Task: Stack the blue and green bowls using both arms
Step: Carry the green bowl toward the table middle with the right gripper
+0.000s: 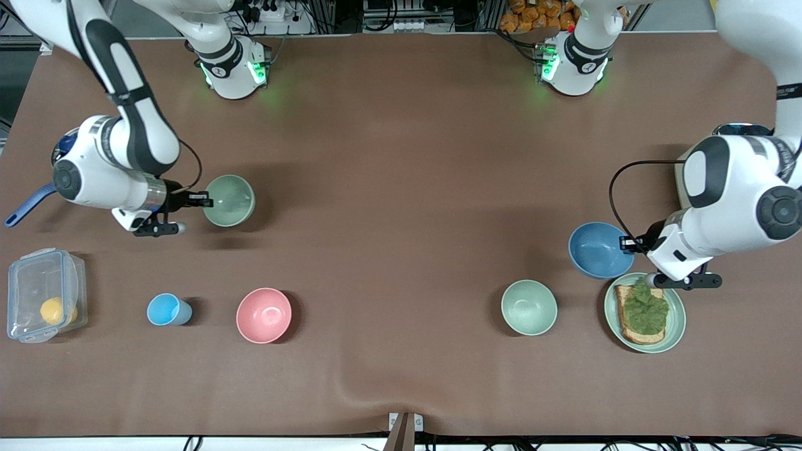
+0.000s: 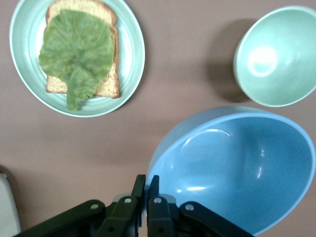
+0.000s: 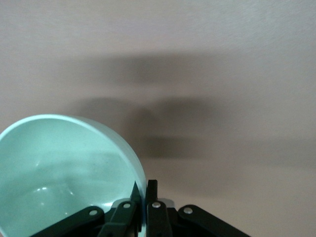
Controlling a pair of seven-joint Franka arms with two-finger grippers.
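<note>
Bowls are in both grippers, as you can see: the left gripper (image 1: pixel 628 244) has its fingers pinched on the rim of the blue bowl (image 1: pixel 599 250), and the right gripper (image 1: pixel 203 200) has its fingers pinched on the rim of the green bowl (image 1: pixel 229 200). In the left wrist view the left gripper (image 2: pixel 146 190) is clamped on the blue bowl's (image 2: pixel 237 168) rim, one finger inside and one outside, and the bowl sits tilted. In the right wrist view the right gripper (image 3: pixel 142 195) grips the green bowl's (image 3: pixel 64 173) rim the same way, and you can see shadow on the brown table (image 3: pixel 222 74) under it. You'll find the blue bowl toward the left arm's end of the table, just beside the green plate (image 1: pixel 676 321) that carries toast (image 1: pixel 631 324) topped with a lettuce leaf (image 1: pixel 645 308); the plate lies nearer to the front camera than the bowl. A second green bowl (image 1: pixel 529 307) stands on the table near the plate, toward the middle. You'll find the held green bowl toward the right arm's end of the table. Nearer to the front camera at that end stand a pink bowl (image 1: pixel 264 315), a small light-blue cup (image 1: pixel 166 309) and a clear lidded container (image 1: pixel 44 294) with a yellow fruit (image 1: pixel 52 309) inside. A blue handle (image 1: pixel 25 207) shows beside the right arm.
</note>
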